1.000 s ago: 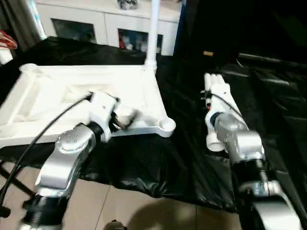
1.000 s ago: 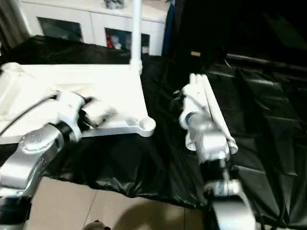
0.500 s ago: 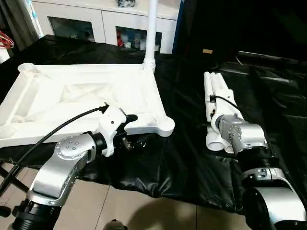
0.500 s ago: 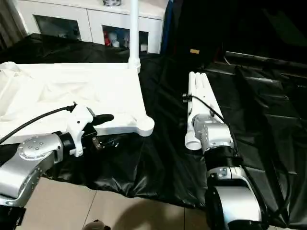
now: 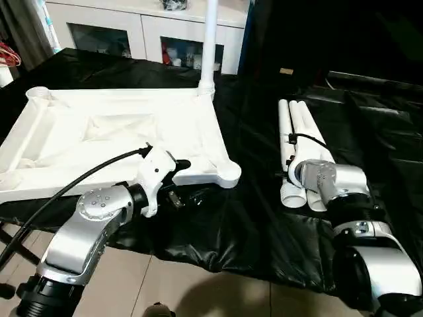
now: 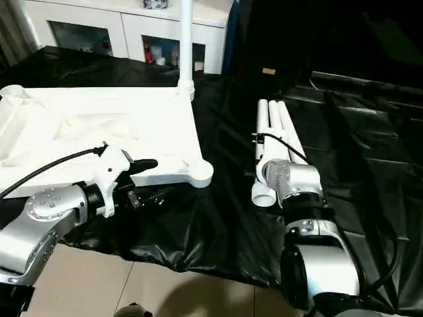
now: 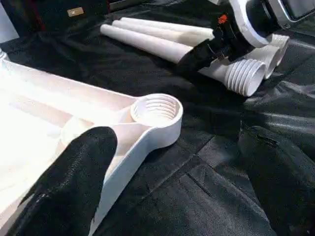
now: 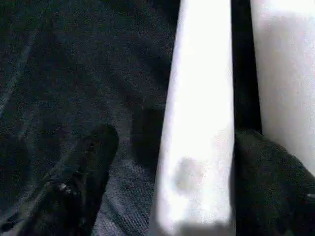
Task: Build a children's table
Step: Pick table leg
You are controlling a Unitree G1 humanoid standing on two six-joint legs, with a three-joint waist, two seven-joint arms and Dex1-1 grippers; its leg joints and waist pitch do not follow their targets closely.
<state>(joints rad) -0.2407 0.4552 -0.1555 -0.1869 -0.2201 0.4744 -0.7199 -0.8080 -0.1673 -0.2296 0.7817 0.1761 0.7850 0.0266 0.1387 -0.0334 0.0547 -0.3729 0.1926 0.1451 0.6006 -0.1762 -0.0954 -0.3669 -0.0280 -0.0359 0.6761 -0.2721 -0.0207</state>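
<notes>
From your head camera, the white table top (image 5: 119,135) lies upside down on the black sheet (image 5: 251,218), with one leg (image 5: 210,39) already standing upright in its far right corner socket. Three loose legs (image 5: 296,142) lie side by side on the sheet to the right, well apart from the top. Your left gripper (image 5: 177,183) sits at the top's near edge, just beside the empty near right corner socket (image 5: 228,173). A white cabinet (image 5: 142,26) stands behind.

In your left wrist view, the left gripper's fingers (image 7: 74,182) stand wide apart, one over the table top's rim, the other over the sheet; the threaded corner socket (image 7: 156,109) lies beyond them.

In your right wrist view, the right gripper (image 8: 170,187) straddles one loose leg (image 8: 199,123), a finger (image 8: 81,172) on either side, spread and not yet clamped.
</notes>
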